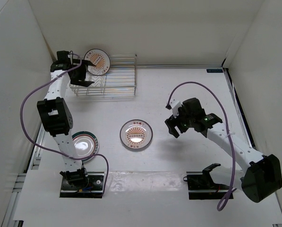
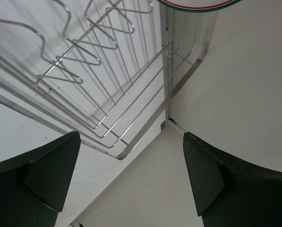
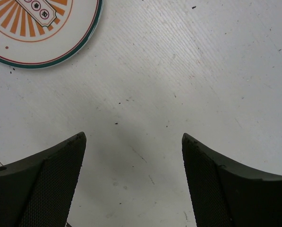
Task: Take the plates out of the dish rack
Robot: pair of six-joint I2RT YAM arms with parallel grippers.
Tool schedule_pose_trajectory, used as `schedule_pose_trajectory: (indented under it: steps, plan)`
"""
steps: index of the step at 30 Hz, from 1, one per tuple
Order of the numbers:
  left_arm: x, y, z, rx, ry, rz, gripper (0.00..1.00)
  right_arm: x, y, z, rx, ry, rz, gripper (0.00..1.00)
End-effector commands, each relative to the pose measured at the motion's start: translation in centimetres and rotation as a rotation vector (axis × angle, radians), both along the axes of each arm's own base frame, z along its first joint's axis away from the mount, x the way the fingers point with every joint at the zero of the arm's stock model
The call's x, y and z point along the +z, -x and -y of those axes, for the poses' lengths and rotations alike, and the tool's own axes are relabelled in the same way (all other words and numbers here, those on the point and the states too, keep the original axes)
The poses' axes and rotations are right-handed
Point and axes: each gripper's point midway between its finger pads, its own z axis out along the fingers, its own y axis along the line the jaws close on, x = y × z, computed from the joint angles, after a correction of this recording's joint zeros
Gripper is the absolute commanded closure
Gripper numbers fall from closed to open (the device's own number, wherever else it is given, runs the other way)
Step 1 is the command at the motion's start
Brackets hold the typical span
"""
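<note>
The wire dish rack (image 1: 113, 79) stands at the back left. One plate with an orange sunburst centre (image 1: 98, 60) stands upright at the rack's far left end; its rim shows at the top of the left wrist view (image 2: 197, 3). My left gripper (image 1: 88, 73) is open and empty over the rack's left end, just in front of that plate; the rack's wires (image 2: 98, 71) lie ahead of it (image 2: 131, 182). A second sunburst plate (image 1: 136, 134) lies flat mid-table. My right gripper (image 1: 172, 125) is open and empty, to its right; the plate (image 3: 37, 33) is apart from it (image 3: 131, 184). The plain plate (image 1: 85, 144) lies flat by the left arm.
White walls close in the table on the left, back and right; the rack sits near the back left corner (image 2: 169, 120). The left arm's cable (image 1: 27, 109) loops out over the table's left edge. The right arm's cable (image 1: 211, 94) arcs above it.
</note>
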Motion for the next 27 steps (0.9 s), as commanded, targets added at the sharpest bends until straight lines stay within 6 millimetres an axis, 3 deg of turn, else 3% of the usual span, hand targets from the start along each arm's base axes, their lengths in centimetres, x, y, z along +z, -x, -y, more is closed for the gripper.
schedule_pose_trajectory:
  steps: [1, 3, 4, 5, 8, 10, 15, 17, 18, 19, 20, 22, 27]
  plan:
    - [3.5, 1.3, 0.6, -0.025, -0.002, 0.068, 0.0, -0.3, 0.2, 0.2, -0.006, -0.02, 0.006, 0.16]
    - [4.0, 1.9, 0.7, -0.036, -0.001, 0.07, 0.0, -0.4, 0.4, 0.5, -0.023, -0.023, -0.006, 0.16]
    - [3.1, 2.5, 0.7, -0.034, 0.005, 0.042, 0.0, -0.6, 0.6, 0.7, -0.025, -0.021, -0.011, 0.16]
    - [4.0, 2.9, 0.7, -0.028, 0.006, 0.056, 0.0, -0.7, 0.6, 0.8, -0.028, -0.02, -0.013, 0.16]
    - [3.0, 4.4, 0.1, 0.018, 0.001, -0.023, 0.0, -0.8, 0.7, 1.1, -0.041, -0.018, -0.018, 0.16]
    - [3.4, 4.4, 0.0, 0.035, 0.014, -0.044, 0.0, -1.1, 0.8, 1.3, -0.045, -0.018, -0.024, 0.16]
    - [1.1, 3.9, 0.0, 0.057, 0.04, -0.136, 0.0, -1.1, 1.1, 1.7, -0.059, -0.012, -0.03, 0.16]
    - [1.7, 3.2, -0.1, 0.062, 0.038, -0.118, 0.0, -1.1, 1.0, 2.1, -0.067, -0.001, -0.031, 0.16]
    - [-0.1, 2.8, -0.2, 0.063, 0.043, -0.16, 0.0, -1.1, 1.0, 2.2, -0.073, 0.001, -0.029, 0.16]
    - [0.6, 2.4, 0.0, 0.056, 0.048, -0.148, 0.0, -1.0, 1.0, 2.4, -0.078, 0.005, -0.021, 0.16]
    - [-1.0, 2.1, 0.1, 0.052, 0.054, -0.184, 0.0, -1.0, 1.0, 2.6, -0.081, 0.01, -0.025, 0.16]
    - [-1.2, 2.0, 0.2, 0.043, 0.069, -0.188, 0.0, -1.0, 0.9, 2.9, -0.092, 0.018, -0.02, 0.16]
    - [-4.1, 3.6, 0.6, 0.032, 0.072, -0.267, 0.0, -1.1, 0.8, 3.6, -0.113, 0.032, -0.027, 0.16]
